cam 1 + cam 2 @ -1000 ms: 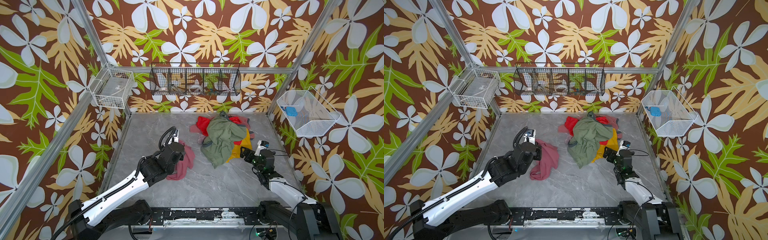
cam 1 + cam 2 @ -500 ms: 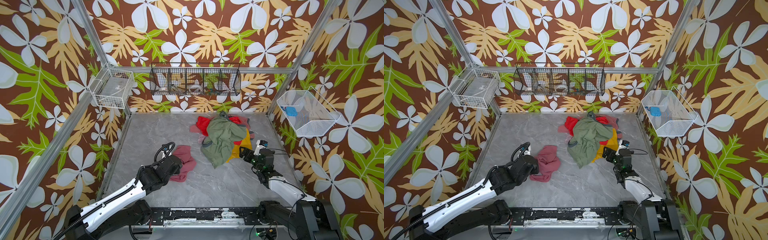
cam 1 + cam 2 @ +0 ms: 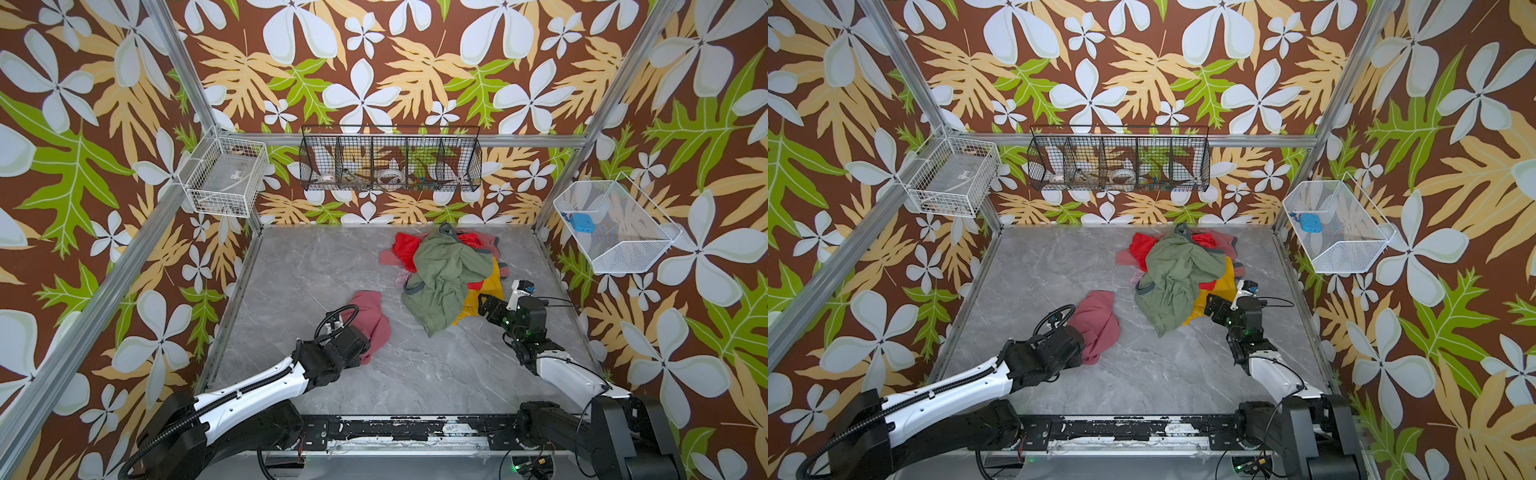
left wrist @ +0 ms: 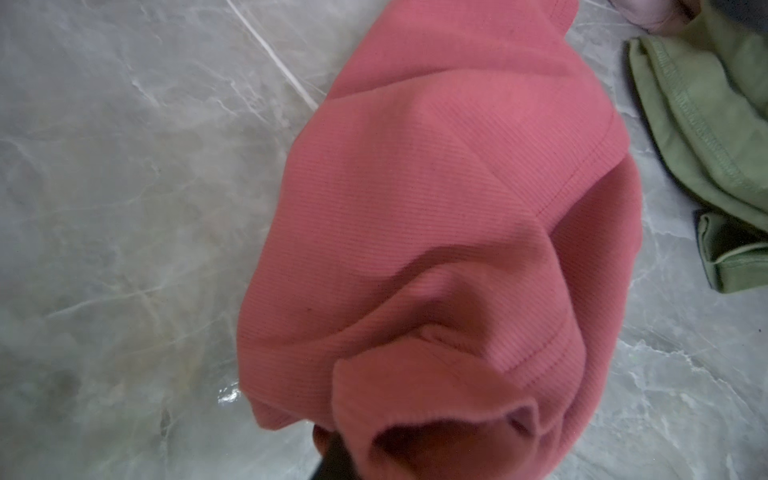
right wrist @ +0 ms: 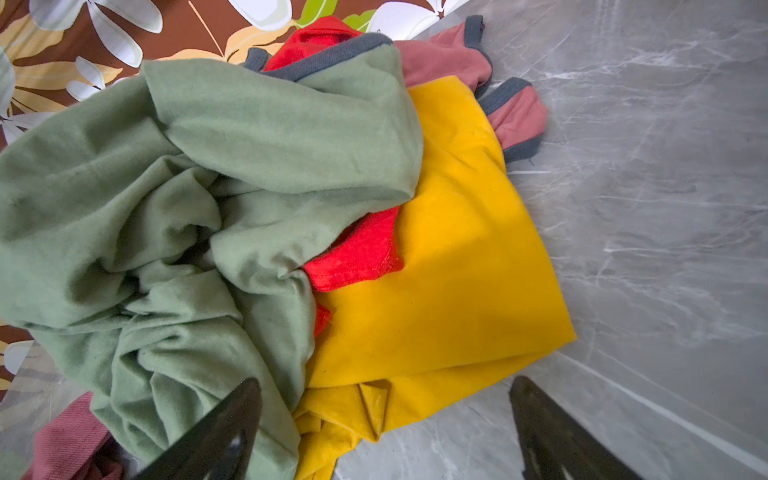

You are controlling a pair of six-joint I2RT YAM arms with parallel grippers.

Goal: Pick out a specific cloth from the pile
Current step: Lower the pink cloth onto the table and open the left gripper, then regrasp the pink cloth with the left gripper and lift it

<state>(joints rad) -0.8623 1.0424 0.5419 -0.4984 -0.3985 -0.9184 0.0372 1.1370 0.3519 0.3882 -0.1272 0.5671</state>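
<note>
Left of the pile (image 3: 451,266) of mixed soft garments, well apart from it on the bare grey marbled surface (image 3: 316,266), lies the dusty rose-pink ribbed cloth (image 3: 372,322), bunched up. I judge it separated. (K.)

Left tool (image 3: 354,340)? (M.)

Low at the cloth's near edge. In the left wrist view the pink fabric (image 4: 436,208) is draped over its tip. Cannot tell whether it pinches a fold or stands parted. Probably a set-down step. (K.)

Right tool (image 3: 485,306)? (M.)

Spread, nothing between its black fingers (image 5: 224,424). It hovers just beside the mustard yellow cloth (image 5: 449,270) at the pile's near corner. Likely parked there to steady the heap, since the olive green garment (image 3: 444,282) lies loose on top and the bright red cloth (image 3: 405,249) pokes out beneath it. (K.)

Room? (M.)

Brown floral wall panels (image 3: 374,62) on an aluminium frame (image 3: 178,75). Black wire basket (image 3: 390,158) on the back wall, one white wire basket (image 3: 226,176) on the left wall and another (image 3: 615,226) on the right. (K.)
</note>
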